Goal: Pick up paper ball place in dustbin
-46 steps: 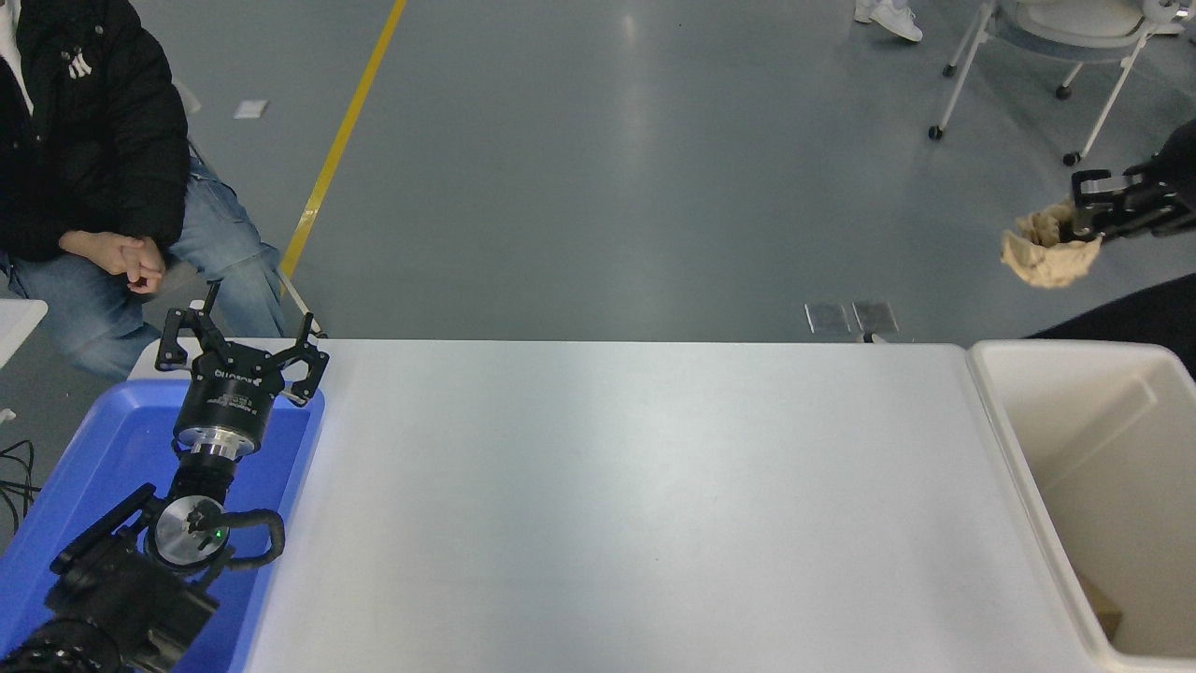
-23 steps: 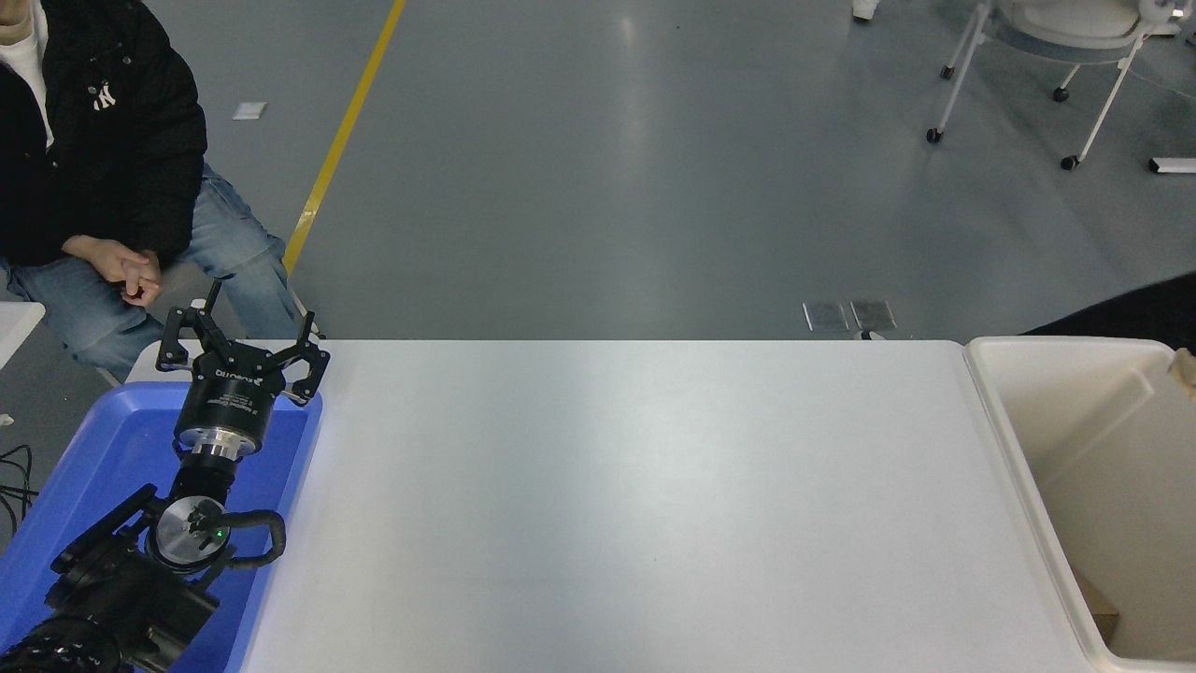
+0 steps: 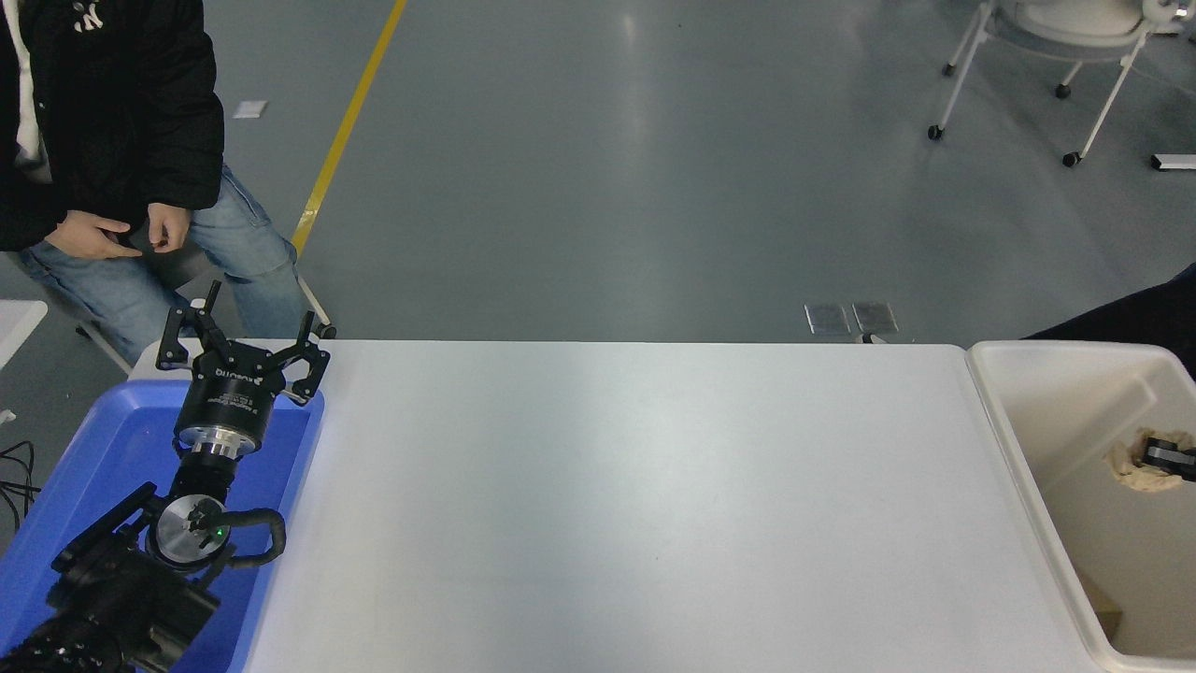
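1. At the right edge of the frame, the right black claw (image 3: 1159, 455) reaches in over the large cream-white rectangular plastic dustbin (image 3: 1028, 439), closed, it appears, on the small crumpled tan-brown paper ball (image 3: 1126, 467); only a sliver of the claw shows, so the grip is judged rather than plainly seen.
2. The paper ball sits within the dustbin's opening, below the line of its rounded rim, bulging to the left of the claw's tip and partly wrapped around it.
3. The relation that counts: the wad lies inside the tub's walls, above the floor of the bin, so opening the claw should be enough to drop it in.
4. The right arm is plainly the nearer; the left black claw (image 3: 241, 350) hangs parked, fingers spread and empty, over the shallow blue plastic tray (image 3: 112, 439) at the lower left.
5. The white bench (image 3: 635, 505) runs between tray and dustbin.
6. A person in a black jacket and jeans (image 3: 112, 140) is at the upper left, hands away from the bench.
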`<action>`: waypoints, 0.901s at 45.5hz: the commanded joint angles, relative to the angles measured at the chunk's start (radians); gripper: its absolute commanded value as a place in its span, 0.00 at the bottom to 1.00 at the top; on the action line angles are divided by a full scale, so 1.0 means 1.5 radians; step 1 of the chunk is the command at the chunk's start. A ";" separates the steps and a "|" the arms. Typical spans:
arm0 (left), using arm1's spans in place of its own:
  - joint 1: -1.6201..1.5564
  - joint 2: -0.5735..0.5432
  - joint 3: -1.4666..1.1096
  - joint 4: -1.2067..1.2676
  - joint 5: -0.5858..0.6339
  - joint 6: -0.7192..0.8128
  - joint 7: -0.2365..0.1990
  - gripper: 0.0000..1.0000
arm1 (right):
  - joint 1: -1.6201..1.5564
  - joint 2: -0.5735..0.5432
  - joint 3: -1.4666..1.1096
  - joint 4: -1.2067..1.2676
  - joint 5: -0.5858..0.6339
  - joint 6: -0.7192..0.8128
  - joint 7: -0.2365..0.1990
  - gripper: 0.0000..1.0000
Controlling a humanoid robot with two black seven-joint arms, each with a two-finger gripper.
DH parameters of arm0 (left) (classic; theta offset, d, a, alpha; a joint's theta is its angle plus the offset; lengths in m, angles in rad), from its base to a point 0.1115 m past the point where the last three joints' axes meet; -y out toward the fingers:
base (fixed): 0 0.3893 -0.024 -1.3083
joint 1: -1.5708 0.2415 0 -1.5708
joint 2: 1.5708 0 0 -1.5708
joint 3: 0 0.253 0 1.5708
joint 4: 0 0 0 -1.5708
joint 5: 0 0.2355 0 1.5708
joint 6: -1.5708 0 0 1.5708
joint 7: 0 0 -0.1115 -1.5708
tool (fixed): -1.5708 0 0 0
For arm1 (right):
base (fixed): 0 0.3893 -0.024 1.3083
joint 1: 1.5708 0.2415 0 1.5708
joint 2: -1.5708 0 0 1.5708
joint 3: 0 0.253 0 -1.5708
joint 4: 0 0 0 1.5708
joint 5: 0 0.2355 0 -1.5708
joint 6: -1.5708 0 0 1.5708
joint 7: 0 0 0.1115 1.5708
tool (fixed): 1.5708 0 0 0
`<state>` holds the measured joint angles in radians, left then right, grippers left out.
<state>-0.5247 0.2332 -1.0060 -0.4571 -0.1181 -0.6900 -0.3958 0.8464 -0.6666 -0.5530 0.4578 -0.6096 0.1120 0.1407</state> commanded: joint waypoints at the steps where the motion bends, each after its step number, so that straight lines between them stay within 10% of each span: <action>1: 0.000 0.000 0.000 0.000 0.000 0.001 0.000 1.00 | -0.073 0.072 0.040 -0.062 0.040 -0.019 -0.003 0.00; 6: 0.001 0.000 0.000 0.000 0.000 0.001 0.000 1.00 | -0.082 0.075 0.065 -0.063 0.040 -0.024 -0.008 0.25; 8: 0.001 0.000 -0.001 0.000 0.000 0.001 0.000 1.00 | -0.082 0.075 0.068 -0.066 0.040 -0.024 -0.008 1.00; 41: -0.002 0.000 0.001 -0.001 0.002 -0.003 0.003 1.00 | 0.086 -0.013 -0.046 0.079 0.022 -0.009 -0.002 1.00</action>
<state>-0.5252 0.2332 -1.0059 -0.4571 -0.1181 -0.6884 -0.3960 0.7872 -0.5827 -0.4843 0.3915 -0.5606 0.0849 0.1333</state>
